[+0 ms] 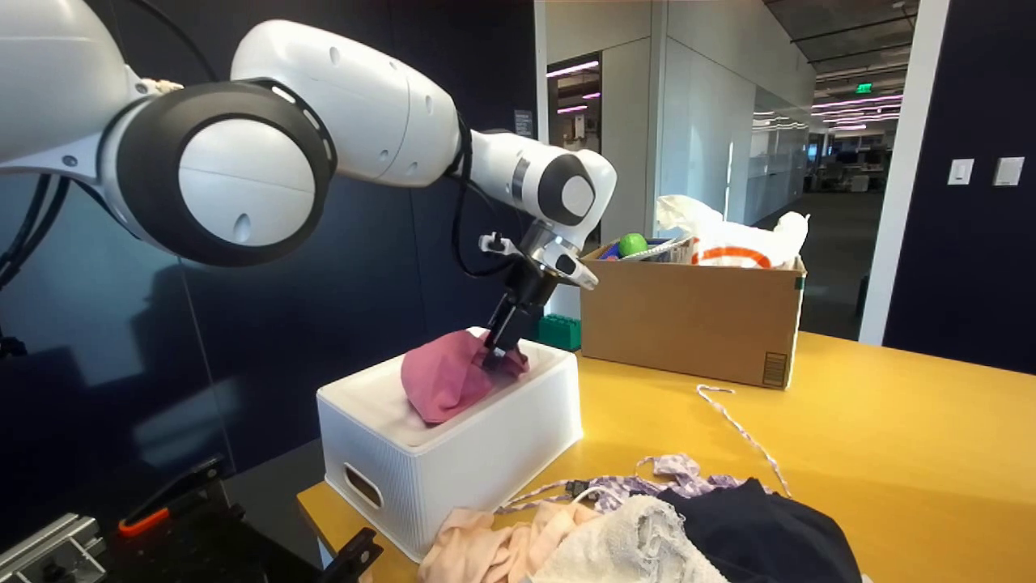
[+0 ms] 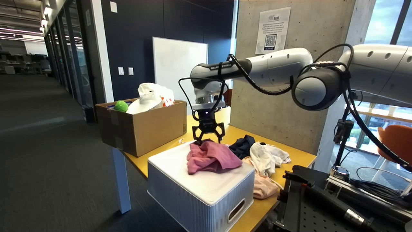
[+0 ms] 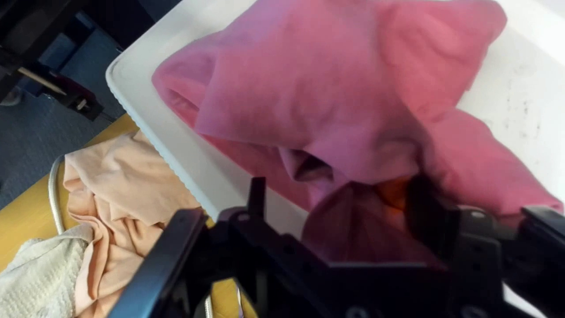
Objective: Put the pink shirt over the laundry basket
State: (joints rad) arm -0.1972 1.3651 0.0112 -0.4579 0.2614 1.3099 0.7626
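shirt point(image 2: 214, 158), pink and crumpled, lies beneath the pincer point(image 2: 209, 140), which is spread wide with seemingly nothing pinched, on the white basket point(image 2: 183, 195) further below; grasping looks about to begin, and the next move calls for closing on the folds.

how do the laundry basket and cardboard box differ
The laundry basket is white with ribbed walls; the cardboard box is brown with flat walls. The basket shows a closed top, while the box is open. The basket carries the pink shirt on top; the box holds a white bag. Both stand on the yellow table.
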